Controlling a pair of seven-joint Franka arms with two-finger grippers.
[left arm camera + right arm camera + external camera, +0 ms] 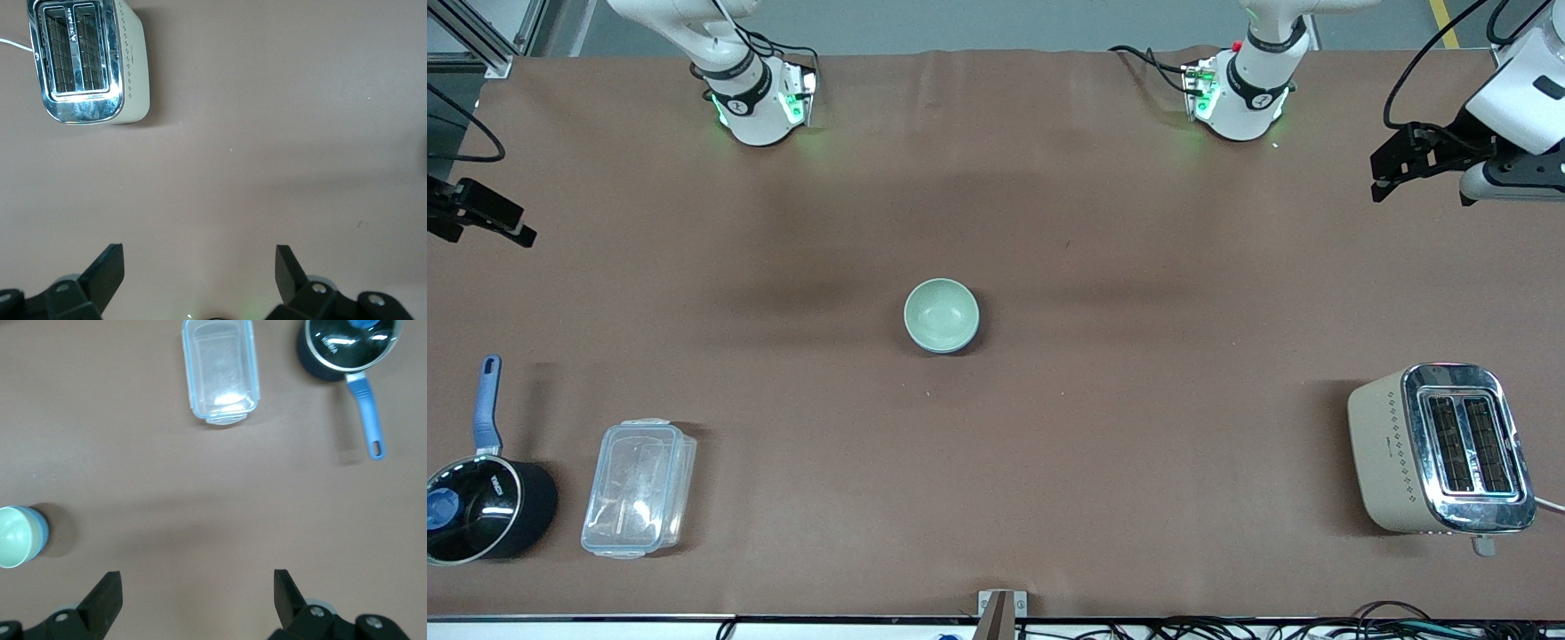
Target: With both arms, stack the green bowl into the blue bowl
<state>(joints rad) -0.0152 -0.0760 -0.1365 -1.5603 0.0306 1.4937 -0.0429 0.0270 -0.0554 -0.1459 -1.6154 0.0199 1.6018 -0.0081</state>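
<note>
The green bowl [941, 313] sits nested inside the blue bowl [963, 343] at the middle of the table; only a thin blue edge shows under it. The right wrist view shows the green bowl [12, 537] with the blue bowl's wall [41, 531] around it. My left gripper [1392, 173] hangs open and empty over the left arm's end of the table, away from the bowls. My right gripper [489, 218] hangs open and empty over the right arm's end. Each shows open in its own wrist view, the left [200, 257] and the right [197, 580].
A cream and chrome toaster [1440, 449] stands near the front camera at the left arm's end. A clear plastic lidded box [639, 489] and a black saucepan with a blue handle [480, 502] lie near the front camera at the right arm's end.
</note>
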